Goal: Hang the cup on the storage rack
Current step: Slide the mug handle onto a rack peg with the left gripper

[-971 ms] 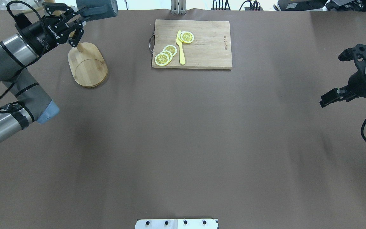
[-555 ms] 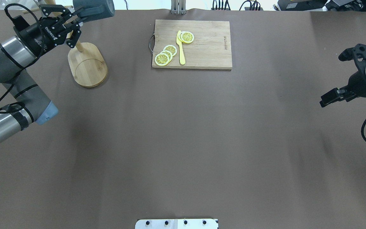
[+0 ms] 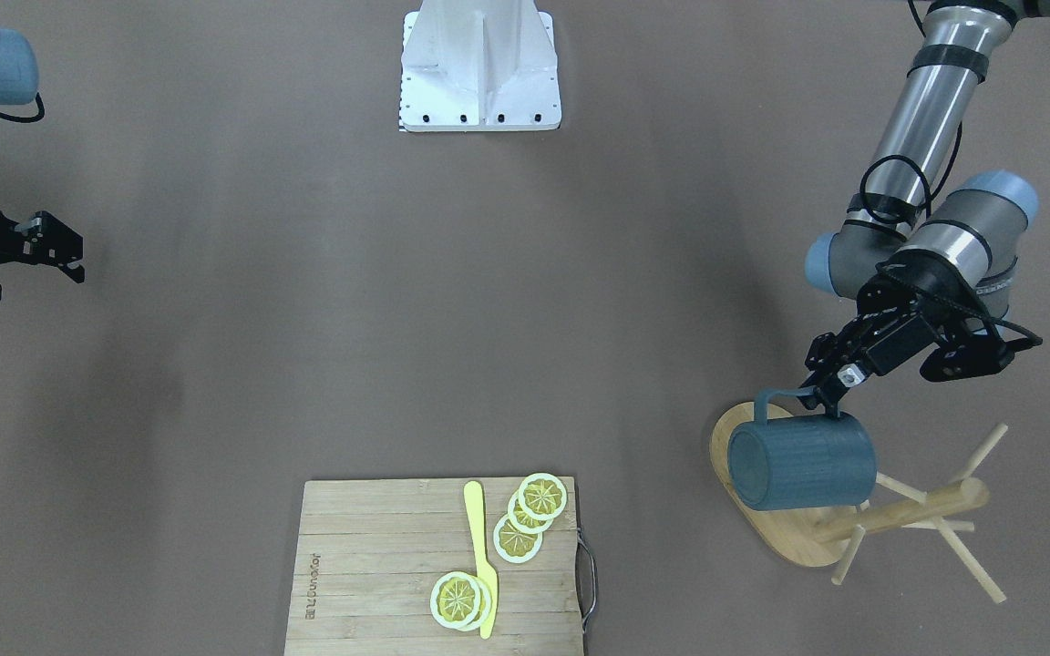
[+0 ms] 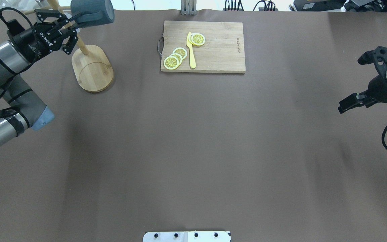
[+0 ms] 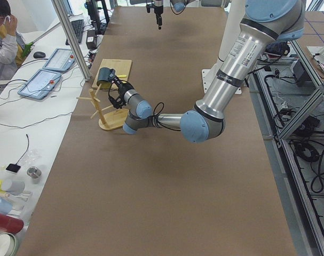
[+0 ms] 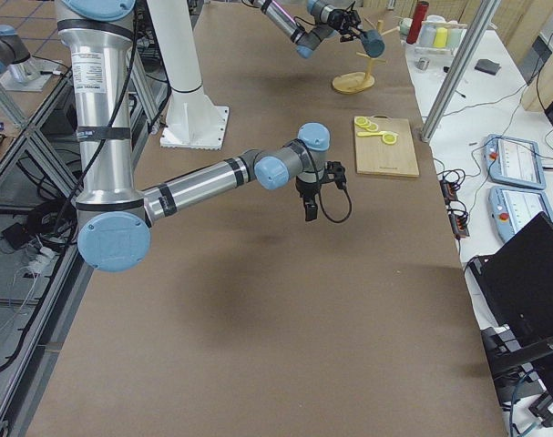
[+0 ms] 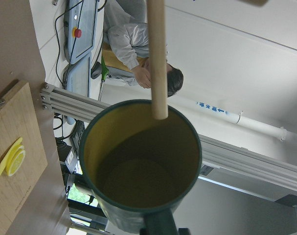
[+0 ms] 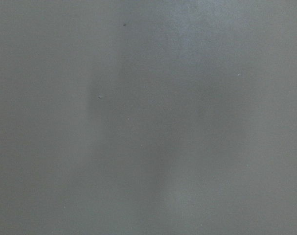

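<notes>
1. The cup (image 3: 803,474) is held off the table over the base of the storage rack (image 3: 926,504). It lies on its side, close beside the rack's central post, with its handle uppermost in the front-facing view.
2. In the left wrist view one thin peg of the rack crosses the cup's yellow-olive mouth. The peg's tip lies just inside the rim outline. Whether peg and cup touch cannot be told.
3. The left gripper (image 3: 824,401) is clamped on the cup's handle, just beside the rack.
4. A cutting board (image 4: 213,57) with lemon slices (image 4: 175,58) and a yellow knife (image 4: 190,50) lies well apart from the rack.
5. The right gripper (image 4: 348,102) hangs far from the rack, over bare table (image 4: 193,151). Its fingers are parted.
</notes>
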